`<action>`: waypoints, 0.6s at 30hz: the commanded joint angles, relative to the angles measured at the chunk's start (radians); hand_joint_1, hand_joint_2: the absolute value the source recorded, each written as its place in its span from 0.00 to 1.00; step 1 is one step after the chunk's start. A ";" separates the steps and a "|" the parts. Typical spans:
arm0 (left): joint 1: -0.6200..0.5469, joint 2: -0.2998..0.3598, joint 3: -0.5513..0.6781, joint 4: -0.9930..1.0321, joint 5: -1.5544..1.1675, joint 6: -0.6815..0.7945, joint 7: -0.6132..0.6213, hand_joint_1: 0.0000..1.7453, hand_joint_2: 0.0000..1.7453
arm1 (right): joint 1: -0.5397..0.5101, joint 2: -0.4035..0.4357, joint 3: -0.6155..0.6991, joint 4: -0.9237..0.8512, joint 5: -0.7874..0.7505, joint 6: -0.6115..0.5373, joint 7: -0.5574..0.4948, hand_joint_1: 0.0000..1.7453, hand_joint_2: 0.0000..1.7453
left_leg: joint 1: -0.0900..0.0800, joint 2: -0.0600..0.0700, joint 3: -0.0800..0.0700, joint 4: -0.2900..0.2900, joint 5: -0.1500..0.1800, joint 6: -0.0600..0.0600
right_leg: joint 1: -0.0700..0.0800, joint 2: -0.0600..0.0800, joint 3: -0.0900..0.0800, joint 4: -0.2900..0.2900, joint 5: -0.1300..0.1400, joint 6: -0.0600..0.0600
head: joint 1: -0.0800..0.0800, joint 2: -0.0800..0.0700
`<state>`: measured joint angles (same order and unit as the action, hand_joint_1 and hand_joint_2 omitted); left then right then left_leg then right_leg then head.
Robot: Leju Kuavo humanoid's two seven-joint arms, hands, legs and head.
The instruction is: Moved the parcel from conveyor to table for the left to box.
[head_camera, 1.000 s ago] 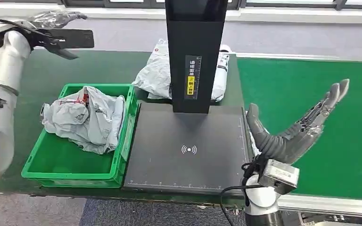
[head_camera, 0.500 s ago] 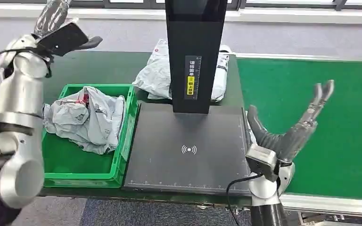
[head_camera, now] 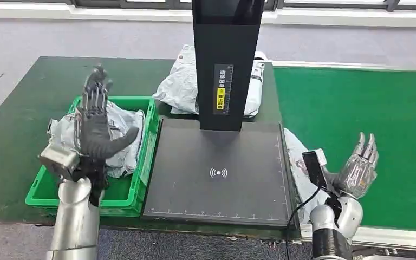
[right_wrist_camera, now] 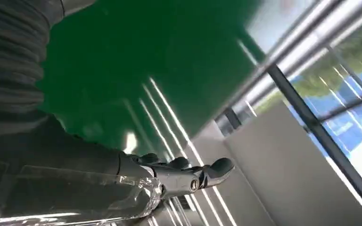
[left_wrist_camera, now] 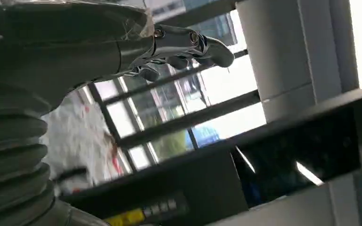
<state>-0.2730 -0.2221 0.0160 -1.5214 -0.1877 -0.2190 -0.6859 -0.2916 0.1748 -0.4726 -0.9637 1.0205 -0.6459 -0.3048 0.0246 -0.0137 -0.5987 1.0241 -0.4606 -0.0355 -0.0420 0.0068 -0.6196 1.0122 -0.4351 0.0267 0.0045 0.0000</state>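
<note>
The crumpled grey plastic mailer parcel with red print sits on the dark green table, and the black scanner column hides its middle, so only the ends poke out. The green plastic crate holds another wrinkled grey bag. Left hand is raised over the crate, fingers spread, holding nothing; right hand is spread and empty by the green conveyor belt.

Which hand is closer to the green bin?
Left. The left hand is raised over the green bin; the right hand is far across the scanner pad, over the conveyor.
</note>
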 commanded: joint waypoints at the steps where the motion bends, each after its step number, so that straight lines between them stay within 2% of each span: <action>1: 0.075 -0.031 -0.053 -0.037 0.021 -0.010 -0.001 0.00 1.00 | -0.049 -0.050 -0.097 0.182 -0.030 0.026 -0.006 0.00 1.00 | 0.000 0.001 0.005 -0.003 0.000 0.002 | 0.001 -0.001 0.005 -0.003 0.000 -0.004 | 0.000 0.000; 2: 0.080 -0.033 -0.062 -0.030 0.042 -0.038 0.012 0.00 1.00 | -0.058 -0.053 -0.109 0.199 -0.088 0.087 -0.021 0.00 1.00 | 0.001 0.001 0.005 -0.003 0.000 0.003 | 0.002 -0.001 0.005 -0.003 0.000 -0.005 | 0.000 0.000; 5: 0.106 -0.044 -0.106 0.006 0.040 -0.044 0.002 0.00 1.00 | -0.108 -0.095 -0.111 0.346 -0.126 0.176 -0.029 0.00 1.00 | 0.000 0.001 0.004 -0.002 0.000 0.002 | 0.001 -0.001 0.004 -0.002 0.000 -0.003 | 0.000 0.000; 8: 0.121 -0.041 -0.118 0.051 0.048 -0.041 -0.012 0.00 1.00 | -0.138 -0.110 -0.105 0.439 -0.116 0.202 0.001 0.00 1.00 | 0.000 0.003 0.008 -0.005 0.001 0.004 | 0.002 0.000 0.008 -0.007 0.002 -0.004 | 0.000 0.000; 9: 0.123 -0.039 -0.114 0.060 0.052 -0.041 -0.012 0.00 1.00 | -0.138 -0.111 -0.107 0.452 -0.120 0.210 0.005 0.00 1.00 | 0.000 0.002 0.004 -0.003 0.000 0.002 | 0.001 0.000 0.004 -0.003 0.001 -0.002 | 0.000 0.000; 12: 0.123 -0.033 -0.115 0.061 0.037 -0.046 -0.012 0.00 1.00 | -0.137 -0.107 -0.118 0.459 -0.163 0.275 -0.043 0.00 1.00 | 0.000 0.001 0.004 -0.002 0.000 0.002 | 0.001 0.000 0.004 -0.002 0.000 -0.002 | 0.000 0.000; 16: 0.123 -0.033 -0.115 0.061 0.037 -0.046 -0.012 0.00 1.00 | -0.137 -0.107 -0.118 0.459 -0.163 0.275 -0.043 0.00 1.00 | 0.000 0.002 0.004 -0.002 0.000 0.002 | 0.001 0.000 0.004 -0.002 0.000 -0.003 | 0.000 0.000; 18: 0.127 -0.036 -0.114 0.047 0.024 -0.057 -0.012 0.00 1.00 | -0.129 -0.099 -0.123 0.429 -0.239 0.364 -0.154 0.00 1.00 | 0.000 0.002 0.006 -0.003 0.000 0.002 | 0.001 0.000 0.005 -0.003 0.000 -0.004 | 0.000 0.000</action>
<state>-0.1547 -0.2735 -0.0767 -1.5252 -0.1469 -0.2609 -0.6996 -0.3715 0.0908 -0.5352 -0.6322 0.8618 -0.3781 -0.3486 0.0250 -0.0134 -0.5984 1.0239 -0.4600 -0.0356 -0.0416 0.0067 -0.6191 1.0122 -0.4348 0.0267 0.0042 0.0000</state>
